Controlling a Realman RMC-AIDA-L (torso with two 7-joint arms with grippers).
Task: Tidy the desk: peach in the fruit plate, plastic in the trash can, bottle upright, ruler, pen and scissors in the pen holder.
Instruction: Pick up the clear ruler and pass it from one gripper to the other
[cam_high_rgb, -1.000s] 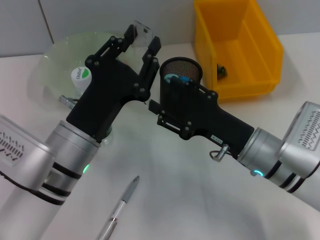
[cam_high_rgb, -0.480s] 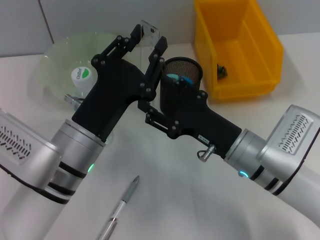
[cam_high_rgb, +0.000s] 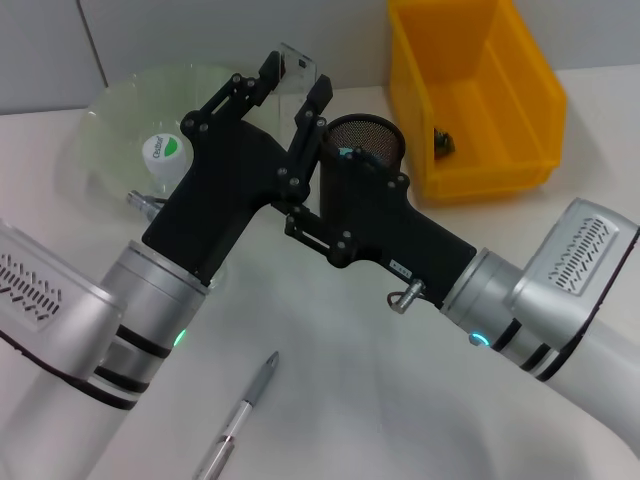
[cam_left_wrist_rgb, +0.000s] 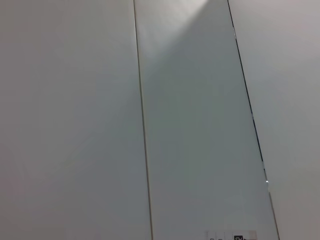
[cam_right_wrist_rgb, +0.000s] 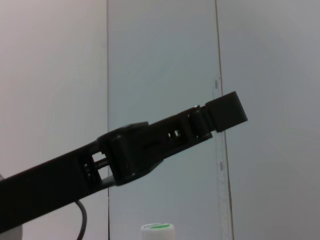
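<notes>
Left gripper (cam_high_rgb: 296, 82) pinches the ruler (cam_high_rgb: 298, 72) beside the pen holder (cam_high_rgb: 364, 140) rim

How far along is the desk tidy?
Done: plastic in trash can, bottle upright, something blue already in pen holder. In hand: left pincer holds ruler raised beside the holder; right pincer is at the holder. Left: pen on desk. Peach not visible.

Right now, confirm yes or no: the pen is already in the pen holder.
No: in the head view the pen lies flat on the desk, near the front edge, well apart from the pen holder.
</notes>
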